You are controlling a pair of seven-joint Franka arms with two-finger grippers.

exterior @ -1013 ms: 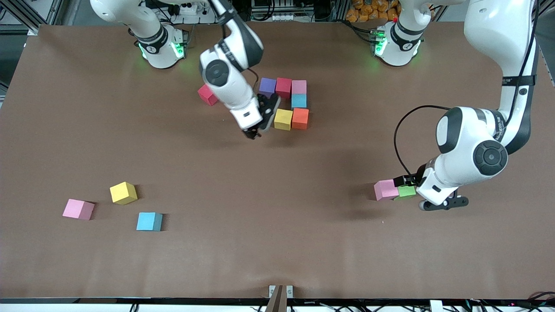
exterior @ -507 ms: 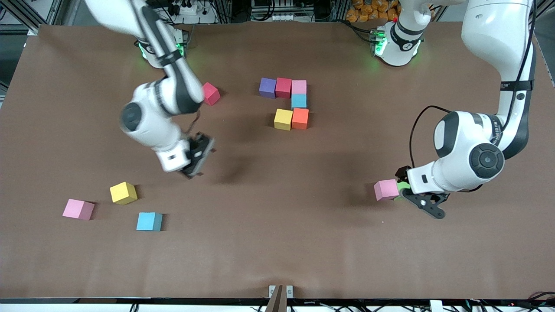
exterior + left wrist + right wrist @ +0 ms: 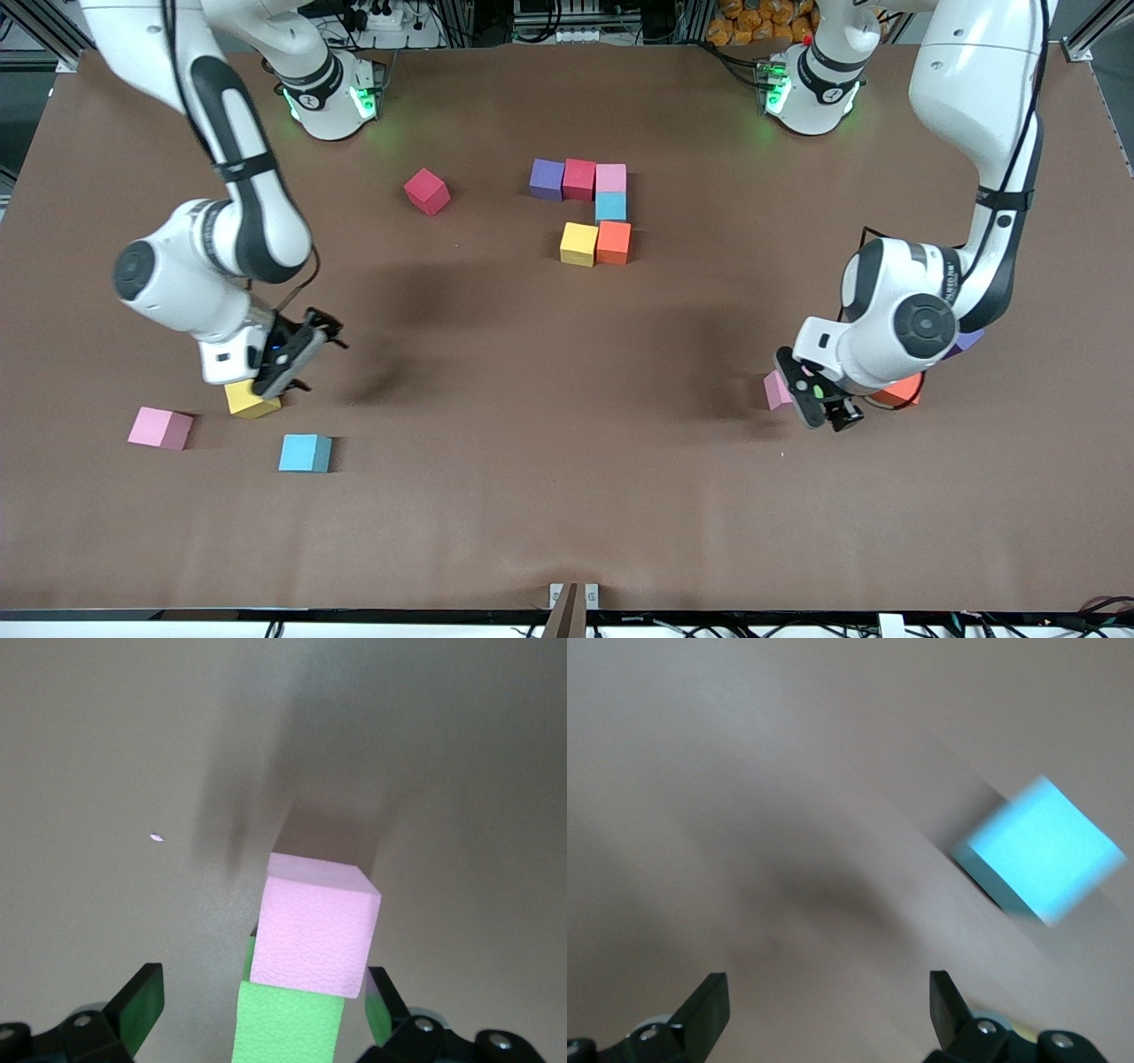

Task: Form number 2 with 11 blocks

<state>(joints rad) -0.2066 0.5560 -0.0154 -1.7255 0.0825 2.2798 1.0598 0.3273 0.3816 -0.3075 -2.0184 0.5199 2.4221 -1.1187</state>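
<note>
A wide brown table [image 3: 567, 496] fills the view, matte and evenly lit, soft shadows pooling mid-table. Along its top edge, metal framing [image 3: 53, 22] and tangled cables [image 3: 611, 22]; a pile of orange items [image 3: 762, 18] sits up there too. A small bracket [image 3: 573, 598] is clamped at the near edge.

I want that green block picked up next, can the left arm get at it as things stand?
Probably yes. The left gripper hangs open right over the green block, one finger on each side. The pink block touches the green one but leaves the sides the fingers would close on free.
</note>
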